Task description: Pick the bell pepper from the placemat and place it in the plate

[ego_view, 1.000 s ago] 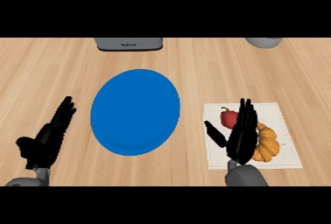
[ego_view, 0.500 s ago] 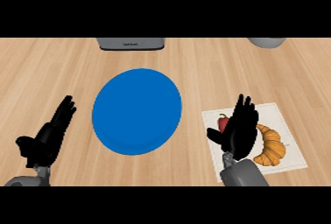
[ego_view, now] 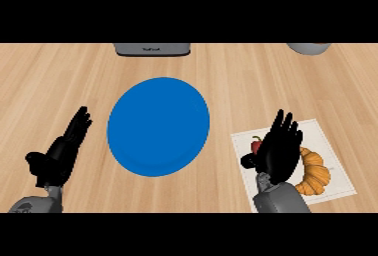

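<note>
Bell pepper (ego_view: pixel 256 146): red, on the white placemat (ego_view: pixel 323 131), half hidden by my right hand (ego_view: pixel 280 151), fingers straight and spread over it. Orange ribbed item (ego_view: pixel 316 172): same placemat. Blue plate (ego_view: pixel 159 125): left of these, on the surface (ego_view: pixel 236 70). My left hand (ego_view: pixel 63 150): open, far left.

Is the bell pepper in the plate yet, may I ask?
No: the bell pepper lies on the placemat, partly behind the right hand; the plate is bare.

A kitchen: a wooden counter (ego_view: pixel 59 75) is carrying a blue plate (ego_view: pixel 159 125) and a placemat (ego_view: pixel 319 134), a grey appliance (ego_view: pixel 152 49) sitting at its far edge.
</note>
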Controlling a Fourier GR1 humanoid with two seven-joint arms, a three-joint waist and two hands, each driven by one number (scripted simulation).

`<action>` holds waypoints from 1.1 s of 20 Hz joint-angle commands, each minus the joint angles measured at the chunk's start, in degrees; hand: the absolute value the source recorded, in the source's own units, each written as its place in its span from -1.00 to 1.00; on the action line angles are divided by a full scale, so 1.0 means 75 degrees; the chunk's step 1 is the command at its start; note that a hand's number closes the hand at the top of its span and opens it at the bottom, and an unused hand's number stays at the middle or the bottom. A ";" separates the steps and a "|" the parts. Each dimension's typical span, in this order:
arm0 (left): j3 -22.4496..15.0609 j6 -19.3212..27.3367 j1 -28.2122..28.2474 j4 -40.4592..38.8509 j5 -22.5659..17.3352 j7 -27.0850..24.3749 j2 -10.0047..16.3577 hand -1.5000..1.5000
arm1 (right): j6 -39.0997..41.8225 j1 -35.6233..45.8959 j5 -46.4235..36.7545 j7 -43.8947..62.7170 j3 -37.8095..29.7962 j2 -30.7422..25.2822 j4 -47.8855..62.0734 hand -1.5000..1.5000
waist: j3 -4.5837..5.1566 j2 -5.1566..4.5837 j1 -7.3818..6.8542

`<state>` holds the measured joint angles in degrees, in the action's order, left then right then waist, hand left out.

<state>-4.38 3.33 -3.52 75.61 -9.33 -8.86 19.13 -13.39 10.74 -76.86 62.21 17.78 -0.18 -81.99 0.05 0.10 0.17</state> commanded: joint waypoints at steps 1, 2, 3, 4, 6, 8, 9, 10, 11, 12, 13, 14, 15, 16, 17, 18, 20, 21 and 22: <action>0.0081 -0.0082 0.0128 0.0027 0.0137 -0.0082 -0.0093 0.00 | 0.0203 0.0414 0.0249 0.0861 -0.0014 0.0023 0.0511 -1.00 | -0.0007 -0.0016 -0.0061; -0.0052 -0.0019 0.0089 -0.0059 0.0227 -0.0107 -0.0313 0.00 | 0.0009 0.0431 0.0344 0.0678 -0.0104 0.0023 0.0823 -1.00 | -0.0007 -0.0019 -0.0058; 0.0352 -0.0359 -0.0170 0.0040 0.0016 0.0210 0.0108 0.00 | 0.0271 0.0222 0.0185 0.0390 -0.0341 0.0023 0.0380 -1.00 | -0.0007 -0.0012 -0.0031; 0.0408 -0.0496 0.0272 0.0204 -0.0016 -0.0001 0.0156 0.00 | 0.0187 0.0464 0.0345 0.0578 -0.0184 0.0023 0.0652 -1.00 | -0.0007 -0.0012 -0.0061; 0.0444 -0.0481 -0.0346 -0.0426 0.0022 -0.0030 -0.0021 0.00 | 0.0091 0.0880 0.0436 0.0343 -0.0685 0.0023 0.1385 -1.00 | -0.0006 -0.0028 -0.0042; 0.0470 -0.0358 -0.0038 -0.0187 0.0185 -0.0106 -0.0030 0.00 | 0.0551 0.0249 0.0330 0.0185 -0.0753 -0.0266 0.0495 -1.00 | -0.0005 -0.0009 -0.0007; 0.0374 -0.0427 0.0427 0.0223 0.0134 -0.0159 -0.0089 0.00 | 0.0287 0.0627 0.0162 0.0222 -0.0926 -0.0142 0.1295 -1.00 | -0.0007 -0.0013 -0.0066; 0.0271 -0.0358 0.0228 0.0160 0.0248 -0.0069 -0.0244 0.00 | 0.0185 0.0340 -0.0126 0.0437 -0.0756 0.0009 0.1117 -1.00 | -0.0006 -0.0011 -0.0036; 0.0191 -0.0190 0.0140 0.0428 0.0401 0.0398 -0.0271 0.00 | 0.0124 0.0682 0.0003 0.0680 -0.0597 0.0020 0.1384 -1.00 | -0.0008 -0.0012 -0.0057; 0.0386 -0.0423 -0.0079 -0.0010 0.0233 0.0169 -0.0266 0.00 | 0.0055 0.0311 0.0239 -0.0104 -0.1112 -0.0252 0.1232 -1.00 | -0.0007 -0.0015 -0.0020; 0.0110 -0.0127 0.0476 0.0350 0.0575 -0.0052 -0.0512 0.00 | 0.0296 0.0794 0.0120 0.0205 -0.1186 0.0000 0.1354 -1.00 | -0.0007 -0.0012 -0.0054; 0.0748 -0.0787 -0.0161 -0.0461 0.0123 -0.0219 -0.0010 0.00 | -0.0352 0.0829 0.0140 0.0034 -0.1165 0.0020 0.2044 -1.00 | -0.0006 -0.0026 -0.0047; 0.0519 -0.0549 0.0293 0.0737 0.0223 0.0521 -0.0116 0.00 | 0.0067 0.0321 0.0062 -0.0074 -0.1073 0.0009 0.1402 -1.00 | -0.0008 -0.0007 -0.0046; 0.0583 -0.0351 -0.0350 -0.0117 0.0449 0.0273 -0.0389 0.00 | 0.0054 0.0438 0.0323 -0.0398 -0.1264 -0.0048 0.1451 -1.00 | -0.0007 -0.0015 -0.0019; 0.0479 -0.0257 -0.0106 -0.0089 0.0587 0.0028 -0.0382 0.00 | -0.0478 0.0871 0.0806 -0.1005 -0.1664 -0.0058 0.2507 1.00 | -0.0009 -0.0030 -0.0061; 0.0538 -0.0494 -0.0184 0.0208 0.0364 0.0479 -0.0220 0.00 | -0.0124 0.0316 0.0747 -0.0884 -0.1035 0.0023 0.2007 1.00 | -0.0009 -0.0017 -0.0047; 0.0727 -0.0779 0.0000 -0.0363 0.0444 -0.0369 -0.0132 0.00 | -0.0045 0.1272 0.0982 -0.1407 -0.1705 -0.0313 0.2576 1.00 | -0.0007 -0.0030 -0.0066; 0.0437 -0.0435 -0.0064 0.0076 0.0587 0.0200 -0.0479 0.00 | -0.0427 0.1411 0.0845 -0.1379 -0.1760 -0.0182 0.3173 1.00 | -0.0009 -0.0030 -0.0082; 0.0690 -0.0657 -0.0180 0.0042 0.0460 0.0432 -0.0274 0.00 | -0.0284 0.1040 0.0664 -0.1222 -0.1432 -0.0033 0.2563 1.00 | -0.0008 -0.0017 -0.0049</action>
<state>-0.40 -0.43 -3.89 76.17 -5.92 -7.32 16.89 -13.51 17.84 -70.60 54.79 6.98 -0.51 -67.21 0.44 0.72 -0.26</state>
